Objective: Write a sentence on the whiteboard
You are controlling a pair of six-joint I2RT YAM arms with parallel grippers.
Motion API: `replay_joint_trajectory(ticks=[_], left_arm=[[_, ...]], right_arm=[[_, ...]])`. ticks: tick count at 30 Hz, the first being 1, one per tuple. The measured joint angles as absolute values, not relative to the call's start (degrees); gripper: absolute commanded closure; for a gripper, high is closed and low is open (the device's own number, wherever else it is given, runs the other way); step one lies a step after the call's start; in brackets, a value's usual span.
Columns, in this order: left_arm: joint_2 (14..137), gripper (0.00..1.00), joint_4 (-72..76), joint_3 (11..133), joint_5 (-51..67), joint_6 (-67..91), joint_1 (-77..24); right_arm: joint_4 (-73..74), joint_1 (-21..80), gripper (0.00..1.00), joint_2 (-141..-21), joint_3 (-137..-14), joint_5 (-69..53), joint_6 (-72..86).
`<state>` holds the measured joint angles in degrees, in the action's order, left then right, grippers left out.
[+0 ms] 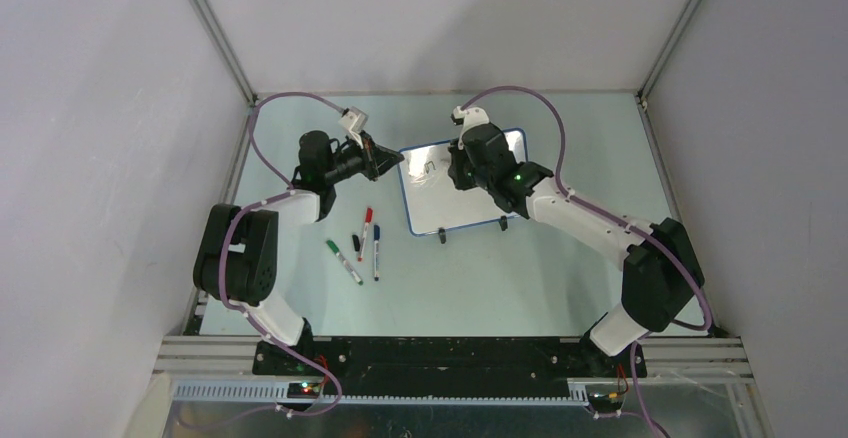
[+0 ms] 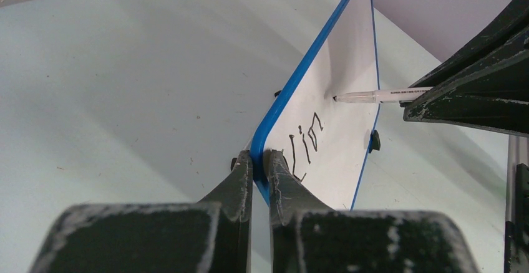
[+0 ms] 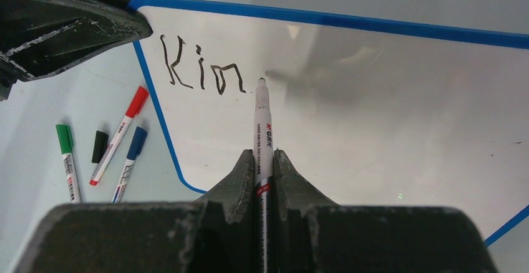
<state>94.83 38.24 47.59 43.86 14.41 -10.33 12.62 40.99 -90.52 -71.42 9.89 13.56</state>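
The whiteboard stands tilted on its two black feet mid-table, blue-rimmed and glossy. My left gripper is shut on its upper left corner, one finger on each side of the blue rim. Black letters "Kin", the start of the sentence, sit at the board's top left and show again in the left wrist view. My right gripper is shut on a white marker with its black tip at the board just right of the "n". From the left wrist the same marker meets the board.
On the table left of the board lie a red-capped marker, a green one, a blue one and a loose black cap. Grey walls enclose the table on three sides. The right arm reaches over the board's right part.
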Motion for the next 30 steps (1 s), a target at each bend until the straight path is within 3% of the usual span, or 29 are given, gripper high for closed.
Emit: replay_joint_trajectory(ticks=[30], left_arm=[[94.5, 1.0, 37.6, 47.6, 43.3, 13.0, -10.6]], right_arm=[[13.0, 40.1, 1.0, -92.8, -73.8, 10.0, 14.8]])
